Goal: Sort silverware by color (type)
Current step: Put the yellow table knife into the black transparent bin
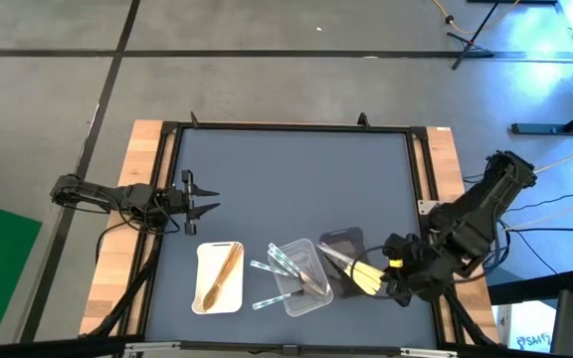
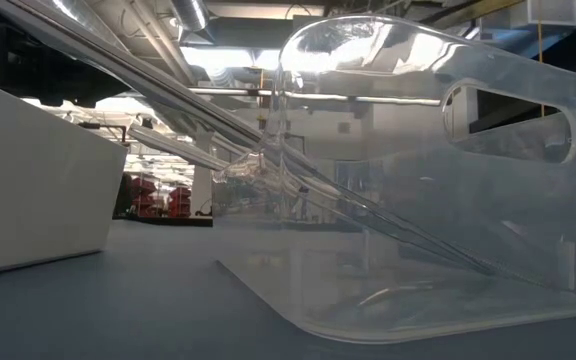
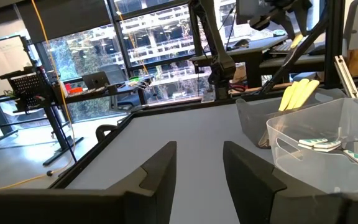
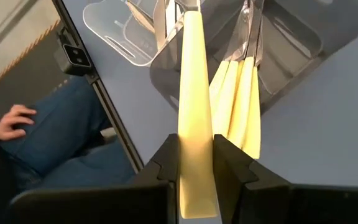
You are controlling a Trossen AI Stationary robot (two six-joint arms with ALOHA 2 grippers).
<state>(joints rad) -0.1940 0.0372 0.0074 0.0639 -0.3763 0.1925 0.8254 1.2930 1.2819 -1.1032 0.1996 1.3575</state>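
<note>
A pale yellow utensil (image 4: 193, 93) is gripped by my right gripper (image 4: 196, 171), which hovers by the table's near right corner (image 1: 394, 270). Beside it, more yellow utensils (image 4: 236, 99) lean on the rim of the dark tray (image 1: 344, 244). Brown wooden utensils (image 1: 223, 273) lie in the white tray (image 1: 203, 295). Utensils with teal-and-white patterned handles lie in the clear tray (image 1: 308, 301), and some stick out over its rim. My left gripper (image 1: 203, 200) stands open at the table's left side, fingers (image 3: 160, 177) around nothing. My right gripper pinches the pale yellow utensil's handle (image 4: 195, 146) between its two fingers, one on each narrow edge, a little short of the handle's end. The fingers slant down and lie along the utensil. Its far end reaches out over the dark tray; whether it touches anything is hidden.
The three trays stand side by side along the table's near edge. A raised black frame (image 1: 286, 127) runs round the mat. A seated person's hand (image 4: 14, 121) and leg show just past the table's near right edge.
</note>
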